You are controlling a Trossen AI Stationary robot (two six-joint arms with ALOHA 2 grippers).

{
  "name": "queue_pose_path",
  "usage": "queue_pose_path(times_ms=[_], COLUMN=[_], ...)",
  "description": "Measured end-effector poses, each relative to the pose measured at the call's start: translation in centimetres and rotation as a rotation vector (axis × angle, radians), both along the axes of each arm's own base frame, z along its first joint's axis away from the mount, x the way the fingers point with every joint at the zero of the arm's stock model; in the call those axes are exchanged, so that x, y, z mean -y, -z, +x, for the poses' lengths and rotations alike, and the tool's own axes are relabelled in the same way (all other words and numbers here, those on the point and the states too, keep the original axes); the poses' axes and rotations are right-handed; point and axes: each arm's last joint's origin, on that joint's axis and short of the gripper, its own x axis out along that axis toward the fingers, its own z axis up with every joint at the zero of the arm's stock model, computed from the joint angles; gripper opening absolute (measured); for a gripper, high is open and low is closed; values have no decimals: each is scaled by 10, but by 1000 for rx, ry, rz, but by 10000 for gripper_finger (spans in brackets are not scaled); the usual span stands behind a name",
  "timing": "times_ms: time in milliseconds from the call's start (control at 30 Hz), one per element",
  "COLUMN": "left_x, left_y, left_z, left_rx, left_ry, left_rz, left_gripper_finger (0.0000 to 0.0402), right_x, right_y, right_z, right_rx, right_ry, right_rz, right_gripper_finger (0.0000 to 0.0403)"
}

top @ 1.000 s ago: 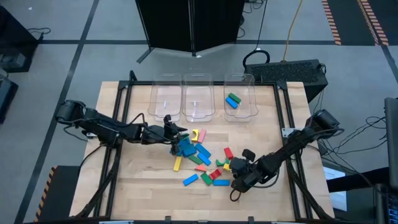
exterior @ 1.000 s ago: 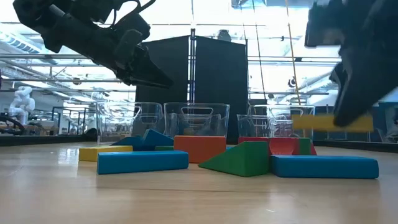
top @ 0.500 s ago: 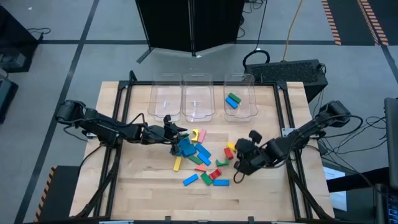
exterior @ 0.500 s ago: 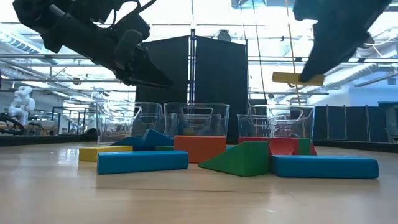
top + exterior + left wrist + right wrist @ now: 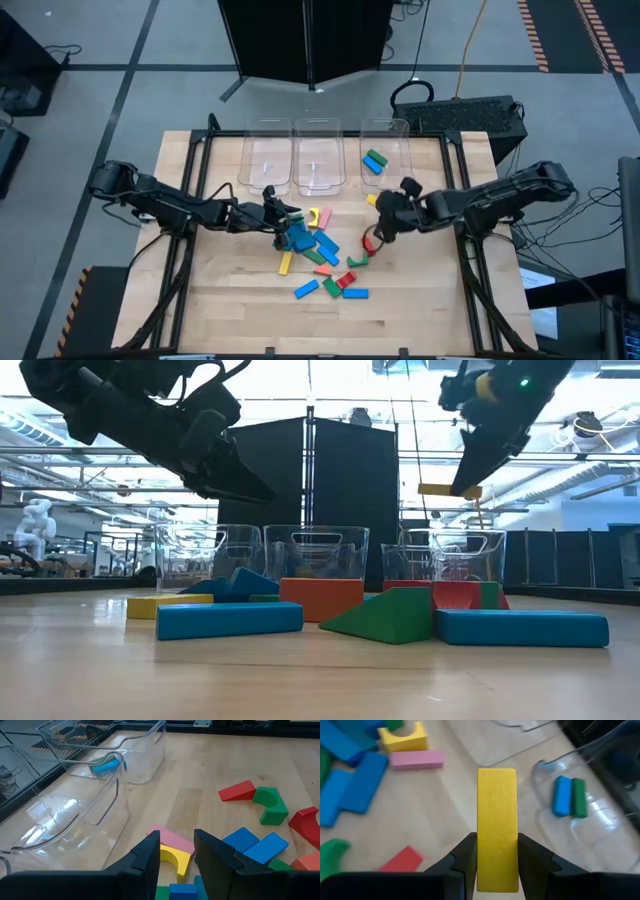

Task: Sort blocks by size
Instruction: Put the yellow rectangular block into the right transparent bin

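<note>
High view: the right gripper (image 5: 378,203) hangs just in front of the rightmost clear bin (image 5: 385,180), while the left gripper (image 5: 287,221) sits over the blocks (image 5: 322,255) scattered mid-table. Only this view shows all three bins in a row and a blue and a green block (image 5: 375,162) already lying in the rightmost one.

Right wrist view: the fingers (image 5: 462,860) are clamped on the sides of a long yellow block (image 5: 497,827), a grip barely legible from above; a pink block (image 5: 416,759) and a yellow arch (image 5: 403,738) lie on the wood beneath.

Low view: the yellow block is carried well above the bin rims.

Left wrist view: the left fingers (image 5: 150,852) stand slightly apart with nothing between them, above the pink block and yellow arch.
</note>
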Motion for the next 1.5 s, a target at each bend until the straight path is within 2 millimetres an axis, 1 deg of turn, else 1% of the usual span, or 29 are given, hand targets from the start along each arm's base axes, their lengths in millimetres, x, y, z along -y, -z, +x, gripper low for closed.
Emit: queue_pose_path(times_ms=[333, 467, 700, 867, 1000, 1100, 1333, 1500], left_x=[0, 1, 4, 4, 4, 3, 3, 3], left_y=[0, 0, 0, 1, 1, 1, 2, 2], left_z=[0, 0, -1, -1, -1, -1, -1, -1], left_rx=[6, 2, 1, -2, -3, -5, -18, -18], left_ry=[-9, -7, 3, 4, 4, 3, 4, 3], left_rz=[-23, -23, -23, -22, -22, -21, -19, -19], left_gripper_finger=[123, 123, 123, 123, 123, 123, 123, 123], right_x=[60, 86, 134, 161, 180, 193, 209, 219], right_y=[-5, -7, -5, -4, 8, 20, 53, 68], right_z=[7, 4, -6, -14, -14, -9, -3, -2], right_rx=[-39, -62, -54, -14, -20, -23, -96, -127], right_ry=[48, 81, 116, 141, 168, 178, 183, 197], right_rz=[-99, -122, -23, 33, 77, 102, 186, 201], right_gripper_finger=[102, 102, 102, 102, 102, 102, 102, 102])
